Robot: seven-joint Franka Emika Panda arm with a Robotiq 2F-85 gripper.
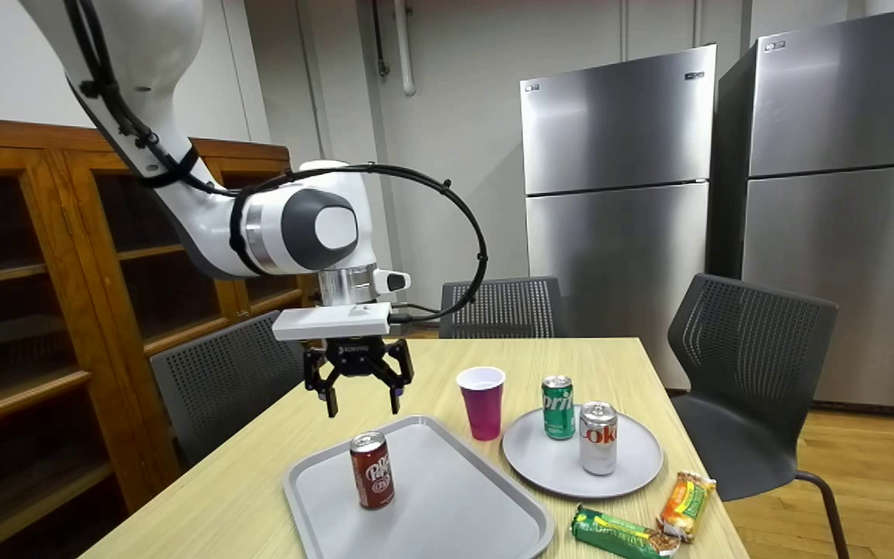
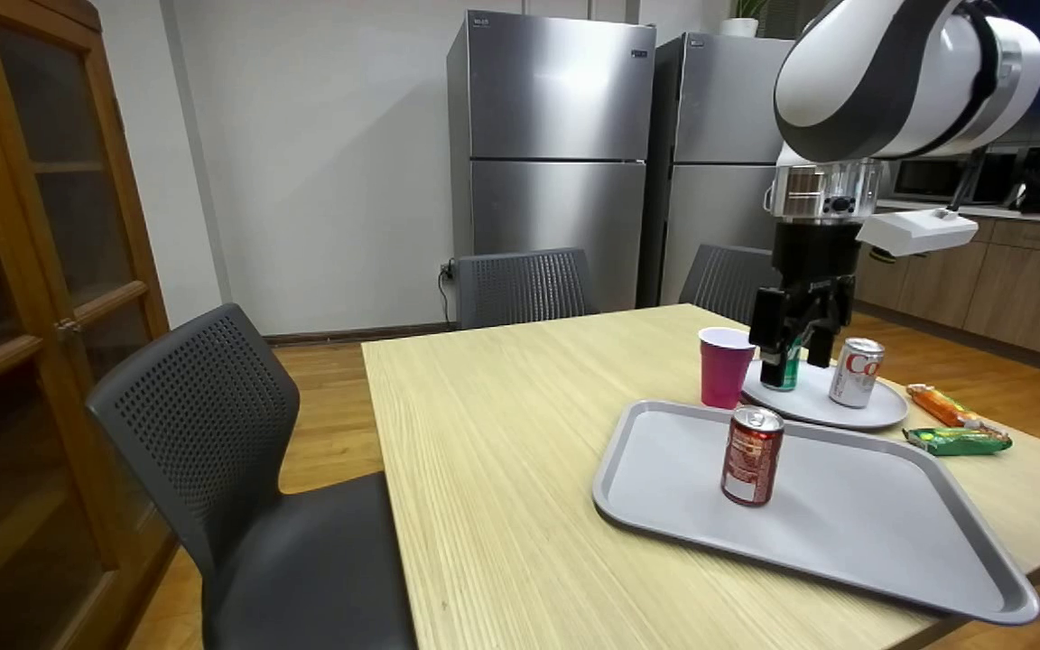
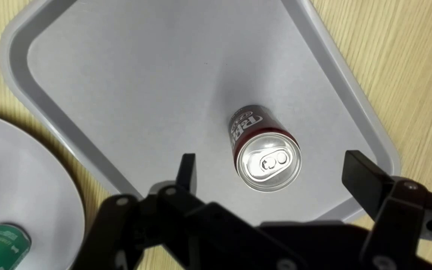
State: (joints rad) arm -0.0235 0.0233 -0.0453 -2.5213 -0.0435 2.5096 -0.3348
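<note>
Soda can point(image 3: 264, 150) is standing upright on the gray tray point(image 1: 447, 497), its long axis vertical, below the gripper point(image 1: 363, 408), whose fingers point(image 3: 366, 180) are hanging wide apart, holding nothing and flanking it in the wrist view, with a plate point(image 3: 39, 180) lying just beside the tray.

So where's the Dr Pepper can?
In an exterior view, the Dr Pepper can stands on the left half of the gray tray, below the open gripper.

Bright room light; glare on refrigerator point(image 2: 558, 153) and can lid point(image 3: 269, 162); soft shadow across tray point(image 3: 144, 86)
</note>
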